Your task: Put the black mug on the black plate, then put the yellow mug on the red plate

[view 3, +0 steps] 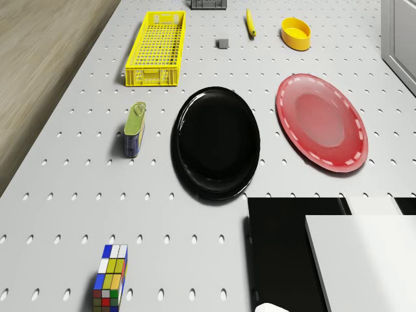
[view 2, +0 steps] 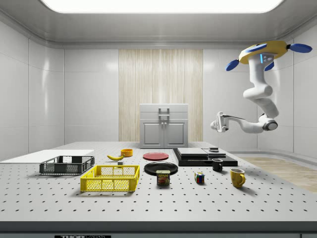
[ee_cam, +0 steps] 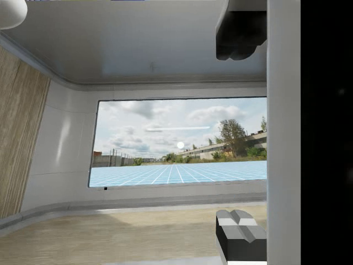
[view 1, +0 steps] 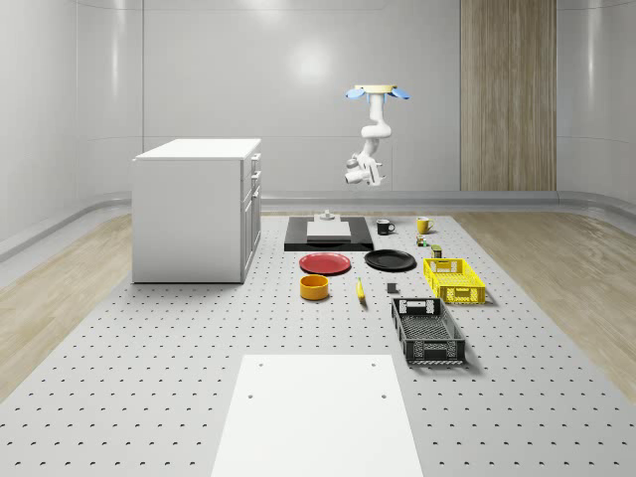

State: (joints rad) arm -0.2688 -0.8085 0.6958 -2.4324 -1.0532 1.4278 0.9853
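The drone (view 2: 263,53) is hovering high in the upper right of the side view, above the far end of the worktop (view 1: 199,388), with the arm hanging beneath it and bending toward that view's left. The end effector (view 2: 218,122) is pointing sideways, well above the black slab (view 2: 204,157) in the middle of the side view, and is carrying nothing. In the wrist view one finger (ee_cam: 238,33) is showing at the upper right of the frame and the other at the lower right, with a wide gap between them, so the end effector is standing spread.

The black mug (view 1: 384,227) is sitting upright just right of centre in the whole-scene view, beside the slab, with the yellow mug (view 1: 423,225) a little further right. The black plate (view 1: 390,260) is lying bare just below the black mug in that frame, and the red plate (view 1: 325,263) is lying to its left, also bare. Neither step is done yet.

The black mug is looking like a rigid, glazed ceramic piece: light enough for this arm, but probably slippery and liable to tip. Taking it across the rim, one finger inside and one outside on the side away from the handle, seems the safest hold. The rubik's cube (view 2: 199,178) and the can (view 2: 163,177) are standing near the path to the plate.
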